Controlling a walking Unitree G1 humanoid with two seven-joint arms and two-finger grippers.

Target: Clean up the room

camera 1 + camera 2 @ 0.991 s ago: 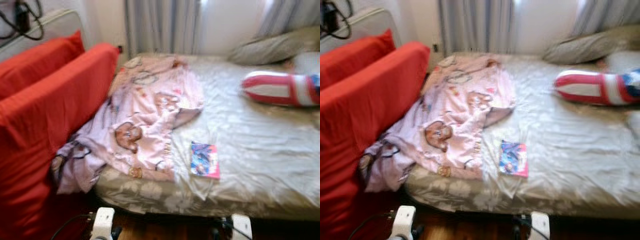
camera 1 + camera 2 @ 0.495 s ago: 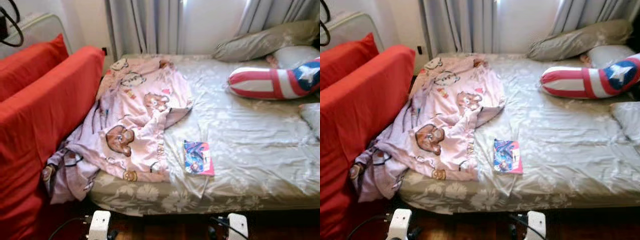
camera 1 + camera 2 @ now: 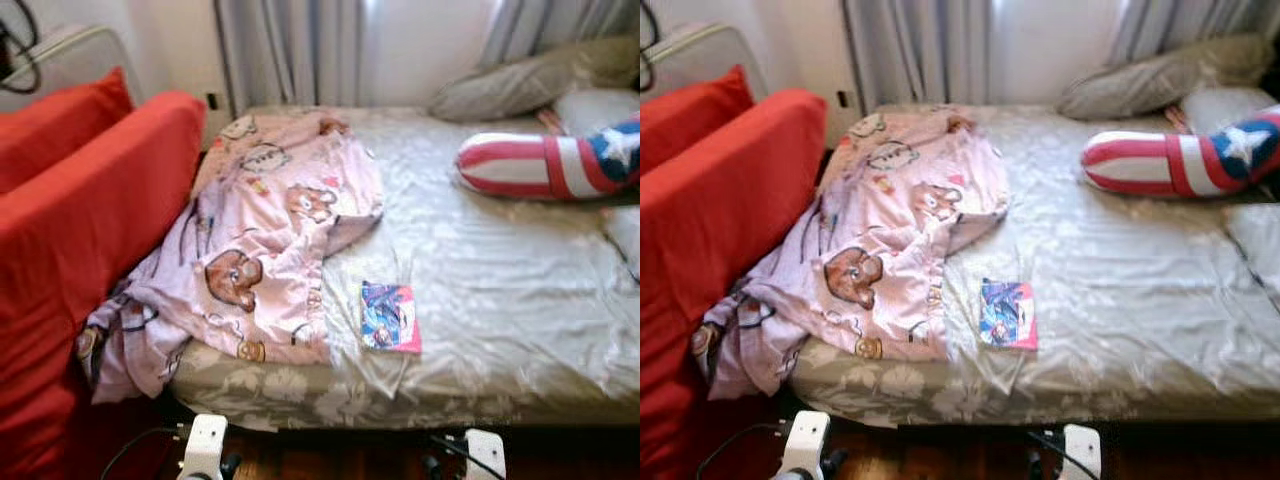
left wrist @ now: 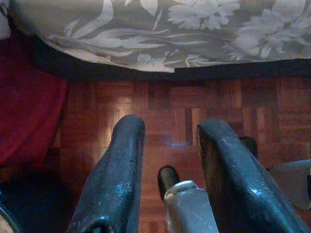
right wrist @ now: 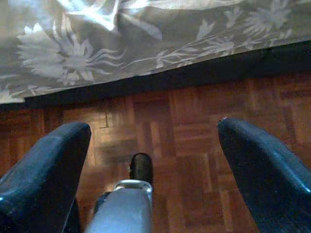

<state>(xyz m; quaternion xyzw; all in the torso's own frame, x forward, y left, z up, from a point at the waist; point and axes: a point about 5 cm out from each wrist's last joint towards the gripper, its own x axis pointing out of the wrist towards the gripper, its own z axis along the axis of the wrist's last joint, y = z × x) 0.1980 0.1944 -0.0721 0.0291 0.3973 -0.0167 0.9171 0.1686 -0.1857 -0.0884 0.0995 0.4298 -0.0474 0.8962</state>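
Note:
A crumpled pink blanket [image 3: 270, 240] printed with bears lies over the left part of the bed [image 3: 500, 270] and hangs off its left corner toward the floor. A small colourful book [image 3: 388, 317] rests flat on the grey floral sheet near the bed's front edge, just right of the blanket. My left gripper [image 4: 172, 127] hangs low over the parquet floor in front of the bed, open with nothing between its fingers. My right gripper [image 5: 153, 127] hangs likewise over the parquet, wide open and holding nothing.
A red sofa [image 3: 90, 230] stands tight against the bed's left side. A red, white and blue striped cushion [image 3: 545, 165] and grey pillows [image 3: 520, 85] lie at the bed's far right. Curtains [image 3: 290, 50] hang behind. A cable [image 3: 140, 445] runs from my left gripper at bottom left.
The camera has swung slightly, shifting the whole picture to the left since 1.0 s ago. Blanket, book and cushion lie where they were.

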